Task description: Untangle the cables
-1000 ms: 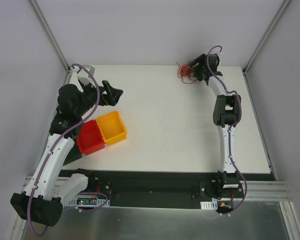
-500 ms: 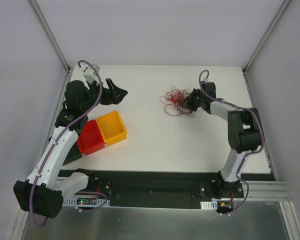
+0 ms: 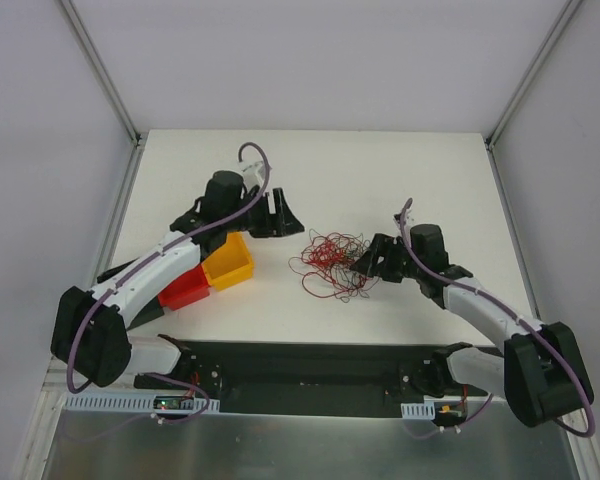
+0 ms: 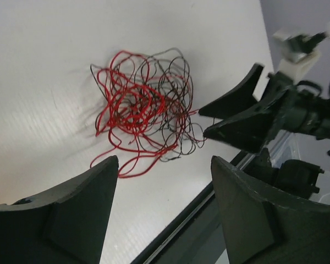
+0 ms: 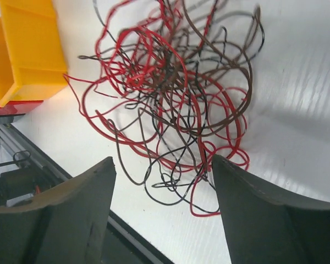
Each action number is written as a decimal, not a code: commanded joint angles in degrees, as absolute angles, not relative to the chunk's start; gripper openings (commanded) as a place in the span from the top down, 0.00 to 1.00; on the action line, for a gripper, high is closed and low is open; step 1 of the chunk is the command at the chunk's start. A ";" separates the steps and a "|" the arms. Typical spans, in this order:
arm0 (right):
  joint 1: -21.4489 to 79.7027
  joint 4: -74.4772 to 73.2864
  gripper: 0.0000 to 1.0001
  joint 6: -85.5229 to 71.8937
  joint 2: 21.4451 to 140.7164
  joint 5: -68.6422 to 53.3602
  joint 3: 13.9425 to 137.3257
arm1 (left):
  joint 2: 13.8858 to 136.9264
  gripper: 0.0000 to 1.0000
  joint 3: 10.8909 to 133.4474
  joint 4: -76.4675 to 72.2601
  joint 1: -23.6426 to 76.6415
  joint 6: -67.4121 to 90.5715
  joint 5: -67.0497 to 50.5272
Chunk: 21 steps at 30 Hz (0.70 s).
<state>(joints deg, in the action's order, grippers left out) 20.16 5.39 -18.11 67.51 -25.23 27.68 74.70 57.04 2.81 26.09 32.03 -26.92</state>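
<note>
Cables (image 3: pixel 330 265) — near table (image 3: pixel 400 180) middle

Robot lab test cell. What shows it:
- left arm (image 3: pixel 150 270) and right arm (image 3: pixel 480 305) bolted side by side to a black base plate (image 3: pixel 310 365) at the near edge of a plain white table (image 3: pixel 380 170)
- blank grey wall panels (image 3: pixel 310 60) on three sides, joined by slanted metal frame posts (image 3: pixel 102 70)
- purple hoses (image 3: pixel 267 170) routed along the arms
- exposed circuit board (image 3: pixel 170 403) and loose wiring at the left base, white connector strip (image 3: pixel 110 402) beside it
- bare sheet metal (image 3: pixel 310 450) in front of the base
- plastic sorting bins, red bin (image 3: pixel 185 290) touching yellow bin (image 3: pixel 230 265)
</note>
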 commanded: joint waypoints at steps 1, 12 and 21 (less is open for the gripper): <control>20.13 4.57 0.25 -10.47 65.21 -22.76 31.19 | 76.10 0.32 53.35 4.83 29.97 35.94 -16.45; 25.92 9.14 0.28 -14.24 75.76 -25.49 37.00 | 95.97 0.57 61.44 11.25 30.15 33.22 -16.79; 30.58 9.32 0.28 -14.33 77.60 -22.41 36.74 | 97.30 0.59 56.26 6.78 32.78 34.62 -19.86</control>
<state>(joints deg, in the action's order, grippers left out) 29.43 7.14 -14.11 76.07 -23.77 35.09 98.41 58.92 9.63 31.18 33.52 -17.98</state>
